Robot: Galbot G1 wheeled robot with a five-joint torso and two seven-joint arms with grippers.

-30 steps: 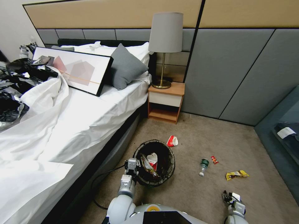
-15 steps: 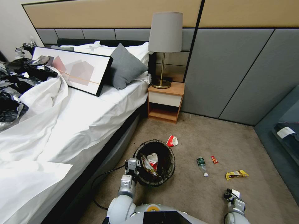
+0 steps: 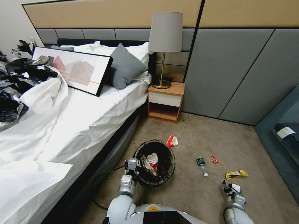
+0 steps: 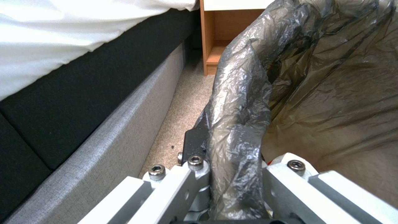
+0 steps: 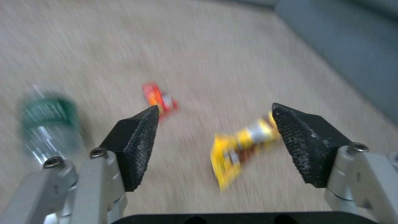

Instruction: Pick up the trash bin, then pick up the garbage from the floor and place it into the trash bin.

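Now the left gripper (image 3: 132, 168) pinches the bin (image 3: 162, 174) rim beside the bed, while the right gripper (image 5: 215, 146) hangs wide open, empty, over the yellow wrapper (image 5: 238, 146); best straddle it squarely before closing.

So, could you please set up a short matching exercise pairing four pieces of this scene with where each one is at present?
Things:
1. red-and-white paper cup
2. yellow snack wrapper
3. small bottle
4. left pincer

Places:
A. lying between the trash bin and the small red wrapper
B. clamped on the bin's bag-lined rim
C. on the carpet before the nightstand
D. just ahead of the open right pincer

Pairs: 1-C, 2-D, 3-A, 4-B
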